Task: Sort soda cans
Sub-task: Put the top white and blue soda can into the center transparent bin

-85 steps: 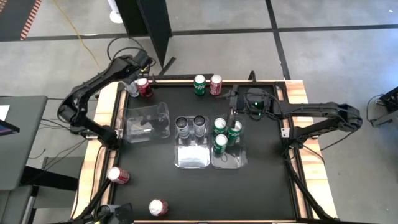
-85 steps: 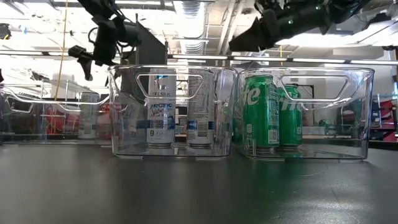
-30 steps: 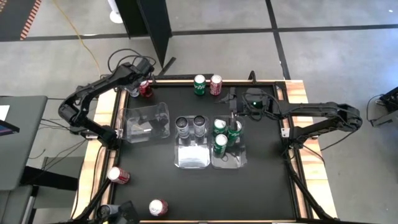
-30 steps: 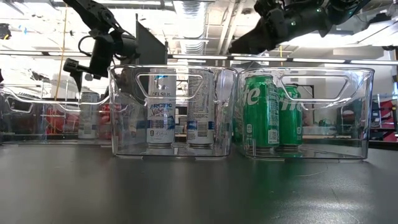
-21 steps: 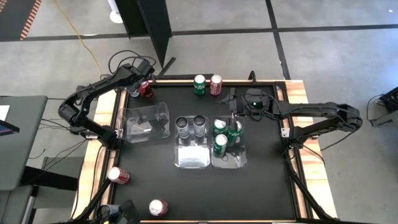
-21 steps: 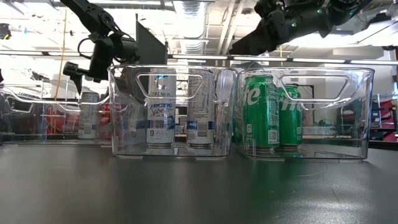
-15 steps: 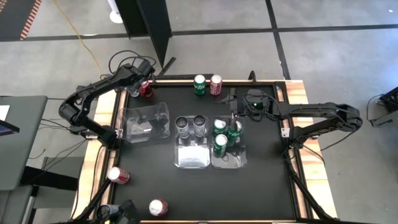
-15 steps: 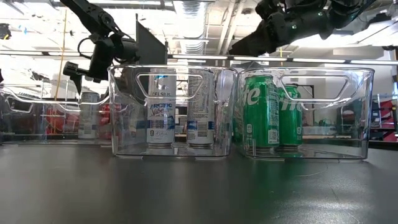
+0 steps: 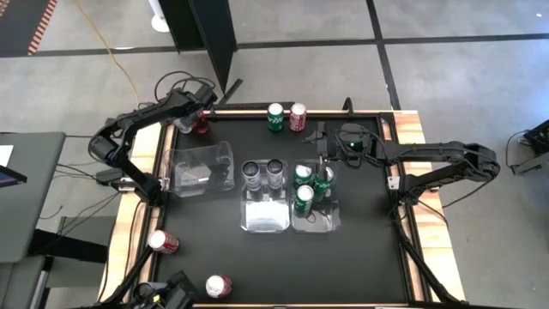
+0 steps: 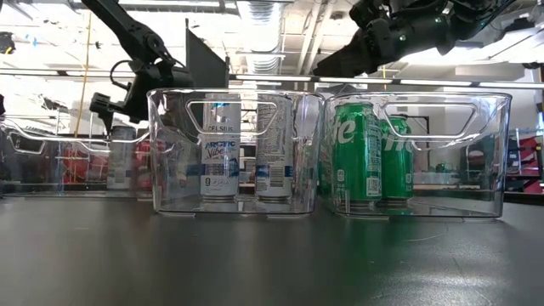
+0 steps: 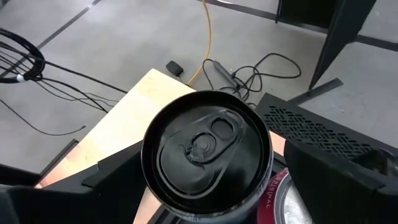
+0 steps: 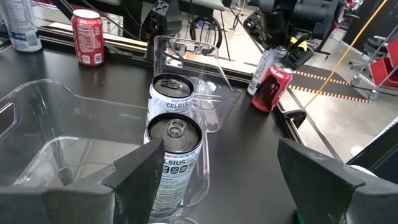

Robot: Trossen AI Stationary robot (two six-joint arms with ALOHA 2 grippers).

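the black table (image 9: 369, 249) carries three clear bins side by side near its centre, one per colour: the empty bin (image 9: 202, 167) on the left, presumably reserved for red; the middle bin (image 9: 264, 215) with two silver cans (image 9: 263, 172); the right bin (image 9: 319, 219) with three green cans (image 9: 307, 186). unsorted stock stands outside them — a green can (image 9: 275, 116) and a red can (image 9: 298, 115) at the far edge, two red cans (image 9: 162, 242) near the front left, and a silver can (image 11: 207, 155) touching a red can (image 12: 272, 88) at the far-left corner. the left gripper (image 9: 190, 114) hovers over that corner pair, jaws wide and straddling the silver can's top without a visible grip — an approach to pick it, by judgement. the right gripper (image 9: 321, 148) hangs above the right bin's far end, jaws spread, holding nothing.
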